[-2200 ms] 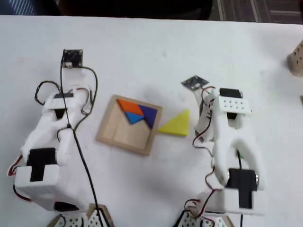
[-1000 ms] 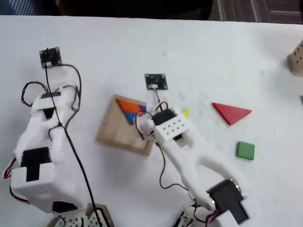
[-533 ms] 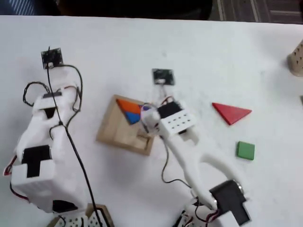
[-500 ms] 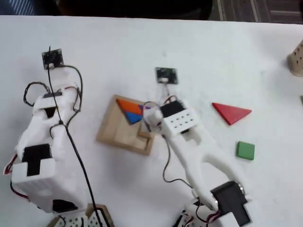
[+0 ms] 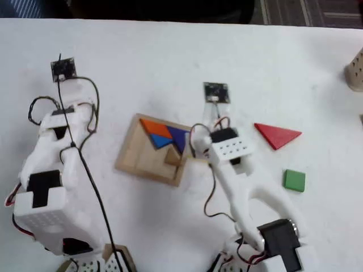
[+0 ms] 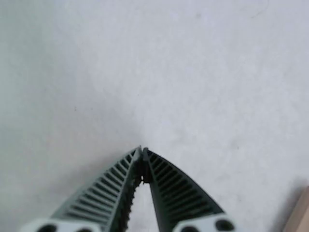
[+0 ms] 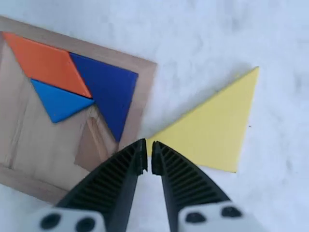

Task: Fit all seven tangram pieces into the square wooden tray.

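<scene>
The square wooden tray [image 5: 136, 161] lies mid-table and holds an orange parallelogram [image 5: 156, 127], a light blue triangle [image 5: 161, 141], a dark blue triangle [image 5: 179, 137] and a small wood-coloured triangle [image 5: 172, 157]. In the right wrist view my right gripper [image 7: 148, 147] is shut, with nothing in it. Its tips hover at the tray's rim [image 7: 145, 82], beside a corner of the yellow triangle [image 7: 212, 130] on the table. A red triangle [image 5: 277, 135] and a green square [image 5: 294, 180] lie to the right of that arm. My left gripper [image 6: 142, 152] is shut over bare table.
The left arm [image 5: 54, 147] stands left of the tray with loose cables around it. A perforated wooden object [image 5: 356, 71] sits at the right edge. Wooden mounts [image 5: 116, 260] are at the front edge. Open white table lies beyond the tray.
The right arm swung in over the tray, then drew back to the right off it. A small wood-coloured triangle now shows in the tray. The left arm barely shifted.
</scene>
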Motion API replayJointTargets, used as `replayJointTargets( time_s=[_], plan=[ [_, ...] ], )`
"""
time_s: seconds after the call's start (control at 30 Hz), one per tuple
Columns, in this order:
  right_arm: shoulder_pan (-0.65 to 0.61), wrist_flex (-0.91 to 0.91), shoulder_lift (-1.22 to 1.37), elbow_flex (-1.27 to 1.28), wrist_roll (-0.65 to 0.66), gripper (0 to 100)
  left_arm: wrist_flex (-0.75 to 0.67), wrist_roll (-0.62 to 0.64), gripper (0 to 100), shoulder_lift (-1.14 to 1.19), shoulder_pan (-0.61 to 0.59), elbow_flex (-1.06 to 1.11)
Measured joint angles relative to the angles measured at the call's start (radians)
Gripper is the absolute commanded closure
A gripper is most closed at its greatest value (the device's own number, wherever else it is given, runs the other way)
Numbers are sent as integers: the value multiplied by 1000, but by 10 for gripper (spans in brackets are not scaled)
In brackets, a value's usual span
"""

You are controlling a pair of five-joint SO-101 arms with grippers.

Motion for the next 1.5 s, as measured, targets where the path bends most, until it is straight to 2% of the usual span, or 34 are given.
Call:
replayJointTargets(
  time_s=[0.13, 0.43, 0.53, 1.0, 1.3, 1.5],
  plan=[
    [-60, -26, 0, 26, 0, 978, 0, 0, 977, 0, 0, -5],
    [-86, -95, 0, 80, 0, 980, 0, 0, 977, 0, 0, -5],
    [-126, -114, 52, 80, 37, 981, 0, 0, 977, 0, 0, -5],
    [-190, -49, 97, 37, 86, 981, 0, 0, 977, 0, 0, -5],
    [-206, -31, -69, 38, 89, 981, 0, 0, 977, 0, 0, -5],
    [-270, -149, -23, 40, 89, 978, 0, 0, 977, 0, 0, -5]
  ],
)
